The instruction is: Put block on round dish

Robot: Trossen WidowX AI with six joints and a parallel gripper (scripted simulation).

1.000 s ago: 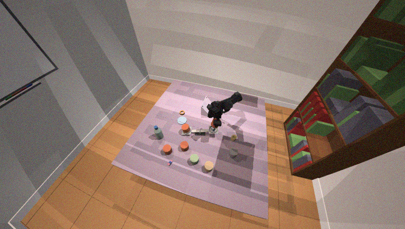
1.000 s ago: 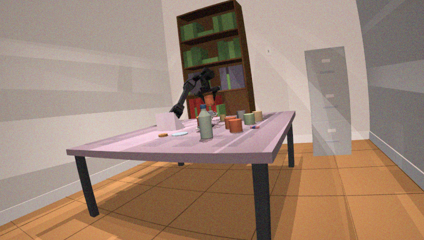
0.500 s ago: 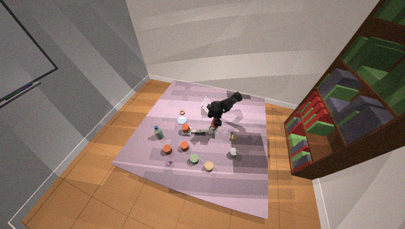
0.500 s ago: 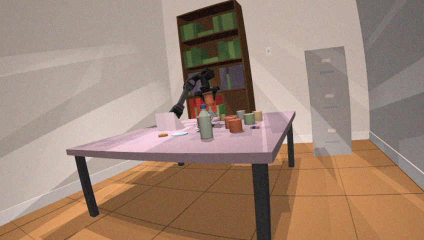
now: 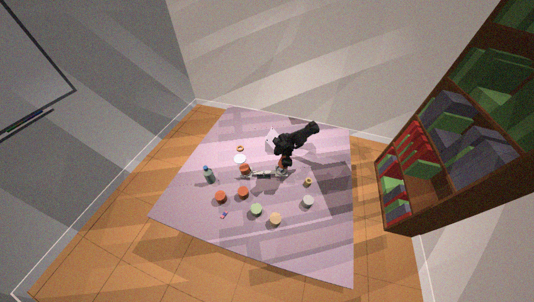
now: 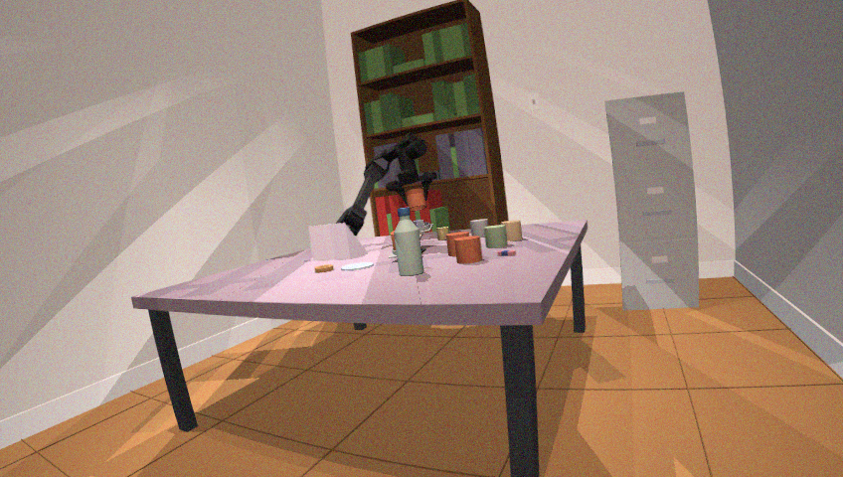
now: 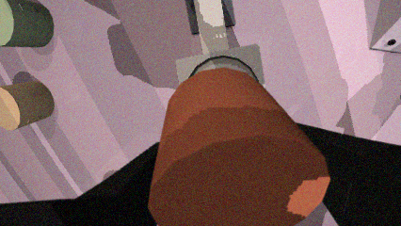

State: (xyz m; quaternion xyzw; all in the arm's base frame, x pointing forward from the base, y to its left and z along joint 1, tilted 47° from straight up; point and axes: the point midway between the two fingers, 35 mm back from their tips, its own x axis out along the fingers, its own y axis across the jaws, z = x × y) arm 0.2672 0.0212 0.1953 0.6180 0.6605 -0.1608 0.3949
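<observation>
My gripper (image 5: 283,162) (image 6: 415,191) (image 7: 223,138) is shut on an orange-red cup (image 6: 416,200) (image 7: 235,127), holding it in the air above the right end of the balance (image 5: 263,173) (image 7: 213,41). A gap shows between cup and balance in the exterior view. The other orange-red cup (image 5: 244,169) stands on the balance's left end, mostly hidden behind the bottle in the exterior view. The round dish (image 5: 239,158) (image 6: 357,266) lies just behind that cup in the top view, with nothing on it. I cannot make out a block; the held cup covers much of the right end in the wrist view.
A bottle (image 5: 209,175) (image 6: 409,250) stands left of the balance. An orange ring (image 5: 238,146) (image 6: 323,268) lies beside the dish. A pale box (image 5: 272,138) (image 6: 334,241) stands near the arm. Several loose cylinders, including a green one (image 5: 256,209) (image 7: 33,24), stand in front of the balance.
</observation>
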